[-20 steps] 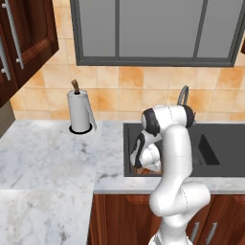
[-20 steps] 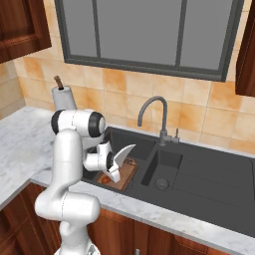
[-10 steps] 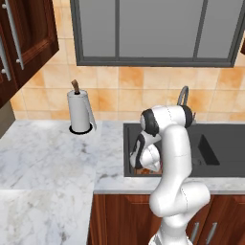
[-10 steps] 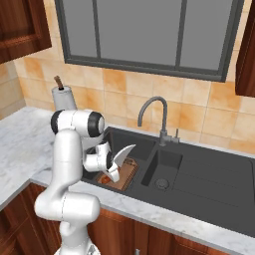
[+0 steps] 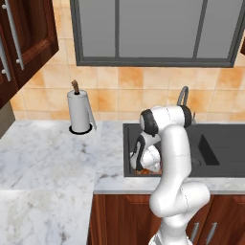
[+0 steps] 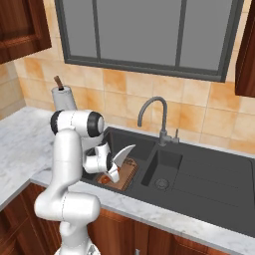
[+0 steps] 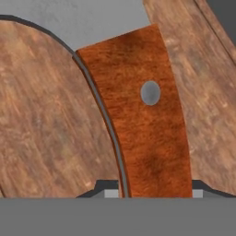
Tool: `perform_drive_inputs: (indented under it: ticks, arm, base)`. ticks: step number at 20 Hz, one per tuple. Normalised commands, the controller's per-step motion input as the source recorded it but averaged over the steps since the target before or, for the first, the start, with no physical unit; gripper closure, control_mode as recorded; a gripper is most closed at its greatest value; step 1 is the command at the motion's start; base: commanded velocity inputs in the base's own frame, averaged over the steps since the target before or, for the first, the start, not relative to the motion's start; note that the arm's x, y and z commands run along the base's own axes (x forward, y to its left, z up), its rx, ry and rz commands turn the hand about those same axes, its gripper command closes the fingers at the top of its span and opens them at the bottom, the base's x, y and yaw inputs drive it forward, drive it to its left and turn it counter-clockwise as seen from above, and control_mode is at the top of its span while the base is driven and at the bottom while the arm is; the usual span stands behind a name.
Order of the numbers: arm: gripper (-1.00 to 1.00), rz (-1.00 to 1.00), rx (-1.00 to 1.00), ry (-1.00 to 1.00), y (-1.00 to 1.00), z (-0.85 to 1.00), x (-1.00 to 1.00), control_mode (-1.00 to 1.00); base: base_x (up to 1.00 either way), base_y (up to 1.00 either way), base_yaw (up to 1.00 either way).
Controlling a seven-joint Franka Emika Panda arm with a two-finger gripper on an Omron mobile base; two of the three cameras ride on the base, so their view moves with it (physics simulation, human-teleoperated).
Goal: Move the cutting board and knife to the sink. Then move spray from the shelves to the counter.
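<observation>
Now I have the gripper [image 6: 110,168] low in the left part of the sink [image 6: 199,174], its jaws clamped on the reddish-brown handle of the knife [image 7: 147,120], which runs up between the two finger tips in the hand view. From the right base view the silver blade [image 6: 123,153] sticks up and to the right of the hand, just above the cutting board [image 6: 124,173], which lies in the basin's near left corner.
</observation>
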Motion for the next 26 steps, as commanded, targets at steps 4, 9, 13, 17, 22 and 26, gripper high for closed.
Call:
perform_drive_inputs:
  ticks: [4, 9, 13, 17, 22, 26]
  arm:
    - [1.00, 0.06, 0.00, -0.01, 0.18, -0.43, 0.22, -1.00]
    - [1.00, 0.07, -0.02, 0.00, 0.13, -0.58, 0.24, -1.00]
    - [1.00, 0.07, -0.02, -0.01, 0.14, -0.70, 0.21, -1.00]
    - [1.00, 0.07, -0.02, -0.01, 0.12, -0.65, 0.18, -1.00]
    - [-1.00, 0.06, 0.00, 0.00, 0.00, -0.02, 0.05, -1.00]
    - [-1.00, 0.02, 0.00, 0.00, 0.00, 0.27, -0.05, -1.00]
  base:
    - [0.00, 0.00, 0.00]
    - [0.00, 0.00, 0.00]
    - [0.00, 0.00, 0.00]
    - [0.00, 0.00, 0.00]
    - [0.00, 0.00, 0.00]
    - [0.00, 0.00, 0.00]
